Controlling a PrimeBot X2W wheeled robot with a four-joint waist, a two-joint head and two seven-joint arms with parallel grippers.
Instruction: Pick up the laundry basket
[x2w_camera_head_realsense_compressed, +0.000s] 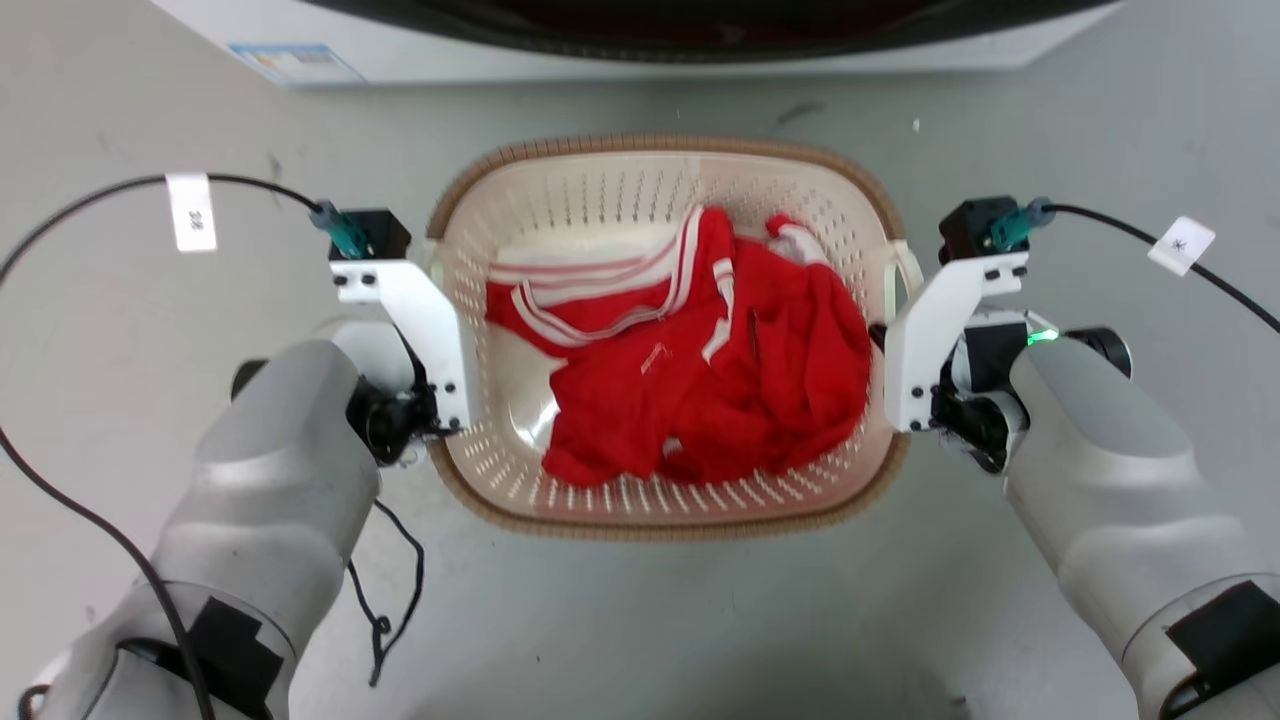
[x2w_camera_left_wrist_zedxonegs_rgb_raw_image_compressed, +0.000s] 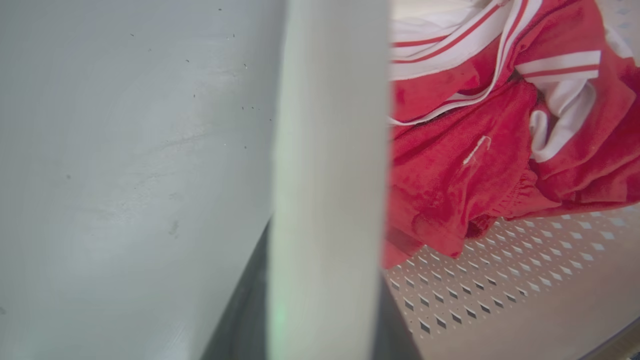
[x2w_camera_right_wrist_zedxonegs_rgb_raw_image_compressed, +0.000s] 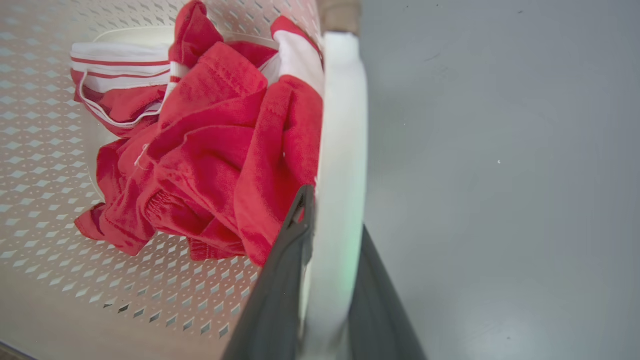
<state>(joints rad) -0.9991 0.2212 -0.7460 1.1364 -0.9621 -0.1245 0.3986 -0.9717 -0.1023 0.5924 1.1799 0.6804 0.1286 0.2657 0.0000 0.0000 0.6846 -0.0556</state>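
Fingers (x2w_camera_left_wrist_zedxonegs_rgb_raw_image_compressed: 245, 320) of my left gripper (x2w_camera_left_wrist_zedxonegs_rgb_raw_image_compressed: 327, 270) are shut tight on one white handle (x2w_camera_left_wrist_zedxonegs_rgb_raw_image_compressed: 330, 125) of the laundry basket (x2w_camera_head_realsense_compressed: 665, 520), and my right gripper (x2w_camera_right_wrist_zedxonegs_rgb_raw_image_compressed: 335, 215) pinches the other handle (x2w_camera_right_wrist_zedxonegs_rgb_raw_image_compressed: 342, 125). I see the basket between both arms on the grey floor (x2w_camera_head_realsense_compressed: 640, 620), with red clothes (x2w_camera_head_realsense_compressed: 720, 400) inside and the washing machine (x2w_camera_head_realsense_compressed: 450, 55) behind.

A smooth, pale grey floor (x2w_camera_head_realsense_compressed: 640, 620) lies evenly lit with a soft sheen. Along its far edge stands a white appliance (x2w_camera_head_realsense_compressed: 560, 62), with a dark curved band (x2w_camera_head_realsense_compressed: 700, 25) across its front and a blue-and-white label (x2w_camera_head_realsense_compressed: 295, 62) toward its left corner. A faint dark scuff (x2w_camera_head_realsense_compressed: 800, 112) and small specks mark the floor near it.
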